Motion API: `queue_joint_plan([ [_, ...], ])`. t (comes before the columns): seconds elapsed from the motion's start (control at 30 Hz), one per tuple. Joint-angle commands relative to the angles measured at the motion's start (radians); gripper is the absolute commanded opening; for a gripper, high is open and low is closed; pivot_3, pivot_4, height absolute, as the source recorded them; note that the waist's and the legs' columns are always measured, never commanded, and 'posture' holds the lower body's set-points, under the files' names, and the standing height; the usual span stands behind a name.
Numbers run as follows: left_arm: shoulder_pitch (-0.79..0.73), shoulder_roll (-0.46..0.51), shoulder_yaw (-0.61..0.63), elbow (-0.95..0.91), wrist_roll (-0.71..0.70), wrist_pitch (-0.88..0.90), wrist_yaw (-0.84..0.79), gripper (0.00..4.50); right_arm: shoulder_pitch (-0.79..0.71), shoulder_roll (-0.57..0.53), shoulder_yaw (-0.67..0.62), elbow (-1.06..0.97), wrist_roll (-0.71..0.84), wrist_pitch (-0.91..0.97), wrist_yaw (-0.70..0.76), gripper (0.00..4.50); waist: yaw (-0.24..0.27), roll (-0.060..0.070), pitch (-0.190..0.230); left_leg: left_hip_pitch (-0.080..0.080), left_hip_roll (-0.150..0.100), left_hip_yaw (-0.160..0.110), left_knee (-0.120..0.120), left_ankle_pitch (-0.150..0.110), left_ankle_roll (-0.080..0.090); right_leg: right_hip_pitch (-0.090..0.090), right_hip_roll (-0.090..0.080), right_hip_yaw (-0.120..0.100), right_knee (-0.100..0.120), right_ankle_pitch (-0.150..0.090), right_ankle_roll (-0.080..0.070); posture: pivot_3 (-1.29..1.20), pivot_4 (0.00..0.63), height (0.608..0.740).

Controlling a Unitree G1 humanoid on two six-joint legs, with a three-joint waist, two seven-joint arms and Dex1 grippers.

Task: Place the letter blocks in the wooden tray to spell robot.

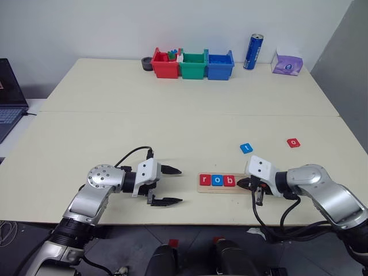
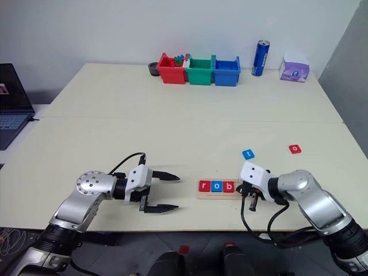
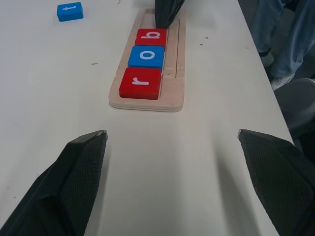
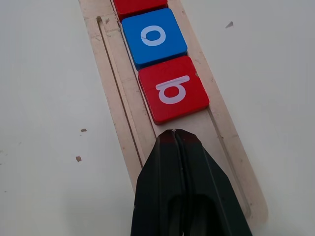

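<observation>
Pressing its two black fingers together with nothing between them, the right gripper hangs over the empty right part of the wooden tray, its tip just beside the red b block. I judge that closed tip suits nudging a tile snug along the groove rather than picking one up. Left of the b sit the blue o block and the red r block, so three letters stand in order and two places remain.

Out to the right and farther off, the blue t block and the red o block lie apart from each other on bare table, with open room all around for a grasp from above.

Left of the tray, the left gripper holds its fingers spread wide, empty, aimed at the tray's left end.

The tray lies close to the table's near edge, so any push toward that side risks sliding it off.
</observation>
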Motion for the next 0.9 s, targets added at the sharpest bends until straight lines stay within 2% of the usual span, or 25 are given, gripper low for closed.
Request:
queue_joint_plan([
  [0.03,-0.014,0.008,0.011,-0.038,-0.008,0.007,0.004,4.5,-0.022,0.015,-0.004,-0.011,0.0,-0.016,0.013,0.03,0.0,0.0,0.0,0.0,0.0,0.0,0.0,0.0,0.0,0.0,0.0,0.0,0.0,0.0,0.0,0.0,0.15,0.74],
  [0.4,-0.013,0.002,0.006,-0.045,-0.006,0.013,0.006,4.5,-0.028,0.02,-0.01,-0.003,-0.015,-0.033,0.026,0.03,0.0,0.0,0.0,0.0,0.0,0.0,0.0,0.0,0.0,0.0,0.0,0.0,0.0,0.0,0.0,0.0,0.15,0.74],
  [0.57,-0.005,-0.003,0.007,-0.059,-0.011,0.02,0.014,4.5,-0.014,-0.009,-0.095,-0.01,0.015,-0.033,0.032,0.03,0.0,0.0,0.0,0.0,0.0,0.0,0.0,0.0,0.0,0.0,0.0,0.0,0.0,0.0,0.0,0.0,0.15,0.74],
  [0.67,-0.007,-0.011,0.022,-0.085,-0.043,0.063,0.03,4.5,0.02,-0.011,-0.236,-0.016,0.07,0.007,0.0,0.62,0.001,0.0,0.0,0.0,0.0,0.0,0.0,0.0,0.0,0.0,0.0,0.0,0.0,0.0,-0.001,0.0,0.15,0.74],
  [0.77,-0.015,-0.016,0.03,-0.103,-0.069,0.106,0.039,4.5,0.047,0.03,-0.358,-0.014,0.117,0.031,-0.055,1.65,0.002,0.0,0.0,0.0,0.0,0.0,0.0,0.0,0.0,0.0,0.0,0.0,0.0,0.001,-0.002,0.0,0.15,0.74],
  [0.83,-0.023,-0.017,0.034,-0.113,-0.083,0.129,0.043,4.5,0.054,0.115,-0.486,0.005,0.145,0.04,-0.167,2.39,0.002,0.0,0.0,0.0,0.0,0.0,0.0,0.0,0.0,0.0,0.0,0.0,0.0,0.001,-0.002,0.0,0.15,0.74],
  [0.9,-0.027,-0.015,0.035,-0.116,-0.087,0.137,0.044,4.5,0.066,0.163,-0.55,0.022,0.137,0.032,-0.241,3.1,0.001,0.0,0.0,0.0,0.0,0.0,0.0,0.0,0.0,0.0,0.0,0.0,0.001,0.001,-0.002,0.0,0.15,0.74],
])
